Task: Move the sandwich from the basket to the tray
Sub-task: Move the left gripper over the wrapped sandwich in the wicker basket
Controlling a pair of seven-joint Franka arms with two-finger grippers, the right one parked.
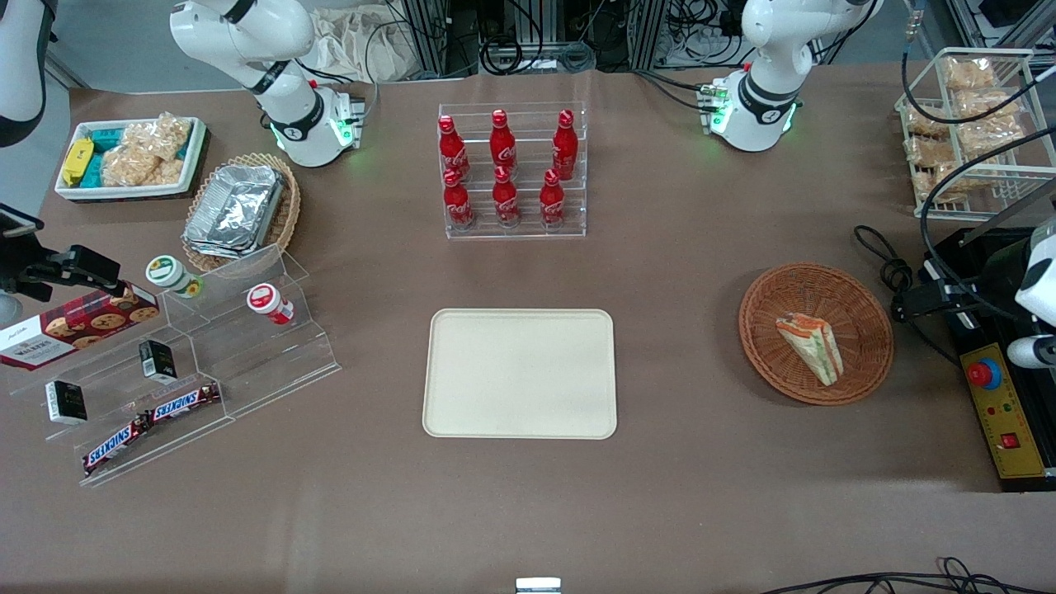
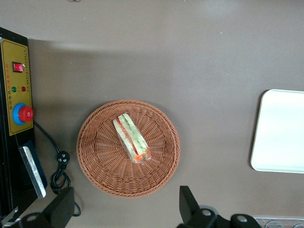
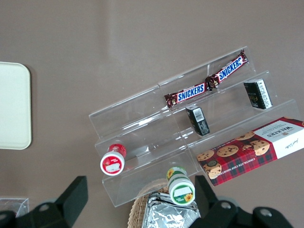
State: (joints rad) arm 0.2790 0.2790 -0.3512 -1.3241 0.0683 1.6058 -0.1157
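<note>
I log a flat cream rectangular tray (image 1: 520, 373) nearest the front camera, bare. Slightly farther, toward the working arm's end of the bench (image 1: 528, 511): round reddish-brown wicker basket (image 1: 763, 330) holding the wrapped triangular sandwich (image 1: 812, 345), long axis diagonal, narrow tip toward the front camera. Above the basket, my gripper (image 2: 126, 211) hovers wide open, holding nothing.

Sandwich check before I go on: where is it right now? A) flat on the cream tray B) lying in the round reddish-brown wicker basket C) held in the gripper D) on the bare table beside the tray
B: the sandwich lies in the basket, the tray holds nothing, and the gripper hangs open above the basket.
</note>
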